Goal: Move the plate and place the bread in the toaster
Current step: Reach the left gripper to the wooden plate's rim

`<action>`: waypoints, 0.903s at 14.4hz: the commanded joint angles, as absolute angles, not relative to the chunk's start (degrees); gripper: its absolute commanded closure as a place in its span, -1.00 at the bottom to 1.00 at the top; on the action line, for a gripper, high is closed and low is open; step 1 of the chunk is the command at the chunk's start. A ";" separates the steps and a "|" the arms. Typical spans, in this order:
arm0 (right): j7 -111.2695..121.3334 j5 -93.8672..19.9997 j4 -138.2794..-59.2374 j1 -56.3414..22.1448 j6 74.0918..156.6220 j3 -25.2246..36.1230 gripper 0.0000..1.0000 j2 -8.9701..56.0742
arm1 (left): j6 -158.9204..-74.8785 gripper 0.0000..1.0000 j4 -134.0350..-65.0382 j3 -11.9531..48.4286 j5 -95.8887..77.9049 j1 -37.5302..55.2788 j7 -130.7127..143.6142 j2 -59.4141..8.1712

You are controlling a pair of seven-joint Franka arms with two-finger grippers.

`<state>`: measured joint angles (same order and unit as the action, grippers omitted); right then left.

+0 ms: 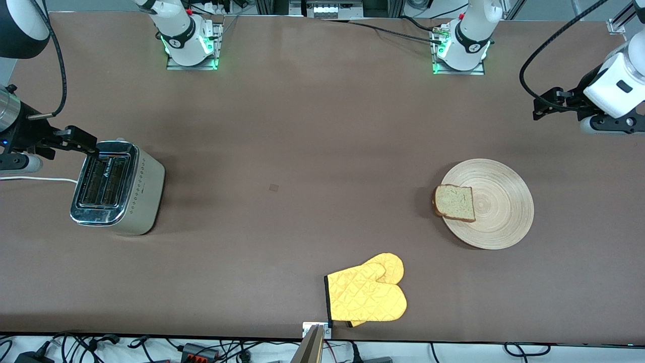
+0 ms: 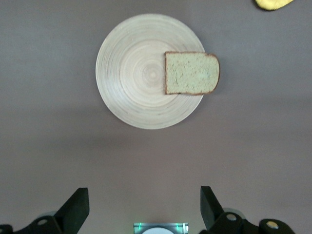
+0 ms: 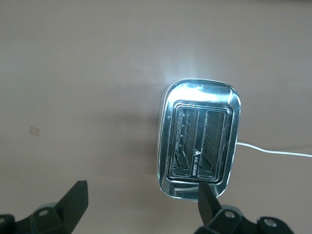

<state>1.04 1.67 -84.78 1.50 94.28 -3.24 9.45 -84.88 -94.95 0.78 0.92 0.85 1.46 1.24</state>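
Observation:
The light-wood plate [image 1: 499, 212] lies toward the left arm's end of the table. The bread [image 1: 455, 202] lies flat on its rim, overhanging the edge on the side toward the toaster. Both show in the left wrist view: the plate [image 2: 131, 73] and the bread [image 2: 191, 73]. The silver toaster [image 1: 118, 187] stands toward the right arm's end, slots up and empty [image 3: 199, 141]. My left gripper [image 1: 541, 103] is open and empty, up over bare table beside the plate [image 2: 144, 195]. My right gripper [image 1: 80, 140] is open and empty, up over the toaster's end nearest the bases [image 3: 142, 187].
A yellow oven mitt [image 1: 370, 292] lies near the table's front edge, nearer to the front camera than the plate; its tip shows in the left wrist view [image 2: 273, 4]. The toaster's white cord [image 1: 35, 179] runs off toward the right arm's end of the table.

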 commanded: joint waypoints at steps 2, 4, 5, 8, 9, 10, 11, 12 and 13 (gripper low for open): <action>1.23 1.93 -84.99 1.76 94.31 -3.34 -1.00 9.14 | -82.36 -1.00 -93.34 0.36 0.79 -3.94 -1.13 -4.91; -1.56 1.76 -84.99 1.76 94.39 -3.34 -1.00 9.14 | -82.88 -1.00 -90.38 0.35 -0.87 -11.04 -5.86 -9.89; -3.50 1.84 -84.90 1.67 94.39 -3.34 -1.00 9.14 | -82.88 -1.00 -87.31 0.44 -3.58 -14.03 -9.63 -13.41; -3.52 1.93 -84.90 1.58 94.48 -3.34 -1.00 9.14 | -83.06 -1.00 -81.57 0.35 -13.86 -20.72 -20.18 -22.91; -3.52 1.93 -84.90 1.58 94.48 -3.34 -1.00 9.14 | -83.40 -1.00 -80.95 0.35 -16.15 -22.48 -23.09 -25.20; -3.52 1.93 -84.99 1.58 94.40 -3.34 -1.00 9.14 | -84.97 -1.00 -80.86 0.35 -17.91 -24.24 -25.55 -26.88; -3.52 2.02 -84.99 1.58 94.39 -3.34 -1.00 9.14 | -87.43 -1.00 -80.86 0.35 -20.19 -26.08 -28.62 -29.16; -3.43 2.11 -84.90 1.58 94.39 -3.34 -1.00 9.14 | -88.93 -1.00 -81.03 0.35 -22.91 -27.15 -32.05 -31.18; -3.43 2.11 -84.90 1.58 94.31 -3.34 -1.00 9.14 | -89.99 -1.00 -81.04 0.35 -26.25 -28.38 -36.17 -34.25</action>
